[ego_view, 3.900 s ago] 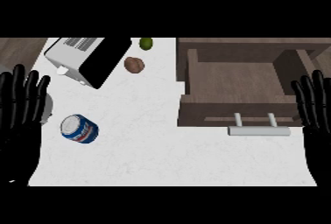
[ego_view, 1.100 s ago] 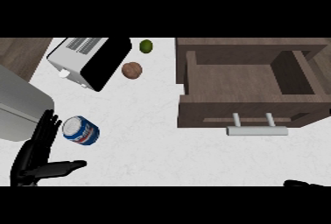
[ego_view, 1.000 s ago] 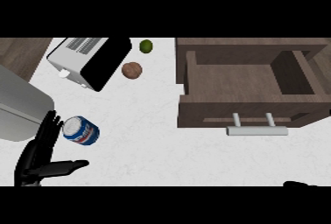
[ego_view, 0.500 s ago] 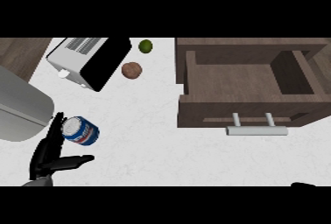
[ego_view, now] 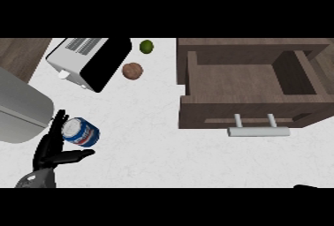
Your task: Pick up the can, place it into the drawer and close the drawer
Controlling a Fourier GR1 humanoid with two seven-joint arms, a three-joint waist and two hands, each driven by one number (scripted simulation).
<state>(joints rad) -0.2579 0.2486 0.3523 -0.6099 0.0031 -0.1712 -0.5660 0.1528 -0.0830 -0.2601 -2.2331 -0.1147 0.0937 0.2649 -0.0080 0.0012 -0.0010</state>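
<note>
The pick-up is still to come. The left hand (ego_view: 53, 152) sits against the can (ego_view: 81, 131), fingers straight up its near side and thumb spread below — not closed round it. Next, I judge, it must curl shut, then lift toward the open drawer (ego_view: 251, 84), well off to the hand's right across the white table (ego_view: 150, 145). A toaster (ego_view: 88, 59) lies beyond the hand.

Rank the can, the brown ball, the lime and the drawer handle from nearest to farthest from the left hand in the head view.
From the left hand:
1. Can, right beside its fingers.
2. Brown ball, up the counter.
3. Lime, beyond the ball.
4. Drawer handle, far right.
</note>
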